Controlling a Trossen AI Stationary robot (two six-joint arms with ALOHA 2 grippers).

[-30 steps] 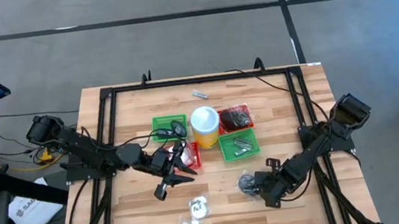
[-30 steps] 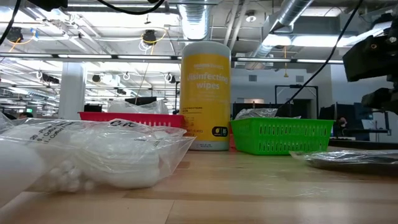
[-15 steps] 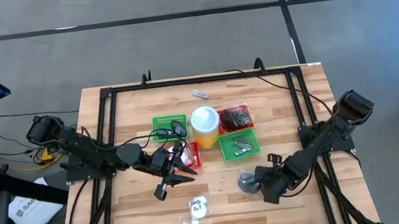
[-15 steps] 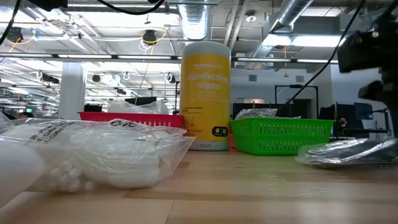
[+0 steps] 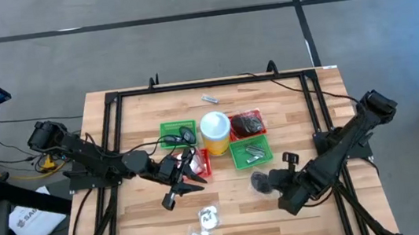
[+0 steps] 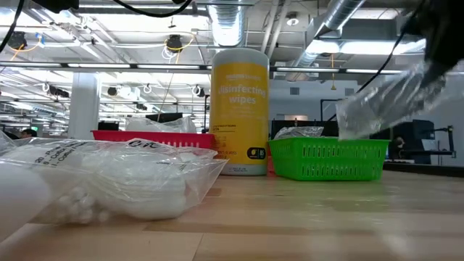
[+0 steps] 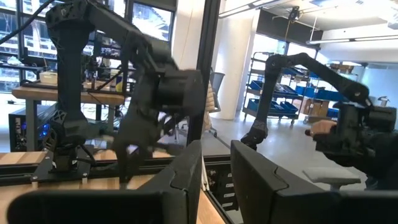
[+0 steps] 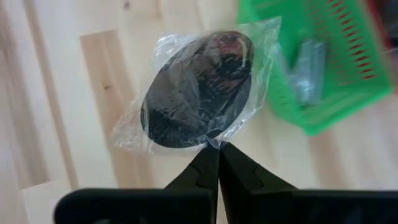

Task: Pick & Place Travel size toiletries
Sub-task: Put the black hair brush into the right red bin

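1. Your right claw (image 8: 217,152) is pinched shut on the edge of a clear bag (image 8: 198,90) holding a dark round piece. A second ago that bag lay flat on the desk (image 5: 143,232); now it hangs clear of the wood, and the arm has moved mostly upward.
2. From the right wrist the bag shows crinkled and glossy, its dark disc filling most of it, with a reddish glint near the far edge.
3. In the low view the bag (image 6: 391,98) has risen from the boards to above the green basket (image 6: 328,158), smeared by motion.
4. From above, the bag (image 5: 262,181) sits just in front of the green basket (image 5: 250,153), near but apart from it, with silvery pieces (image 5: 254,151) lying inside.
5. The white packets (image 5: 202,229) at the desk's near edge lie as before.
6. Your left claw (image 5: 194,179) has not moved: it hovers beside the red basket (image 5: 203,162), fingers (image 7: 186,171) parted a little around nothing that you can see.
7. The yellow tub (image 5: 215,131) stands among the baskets, unchanged.
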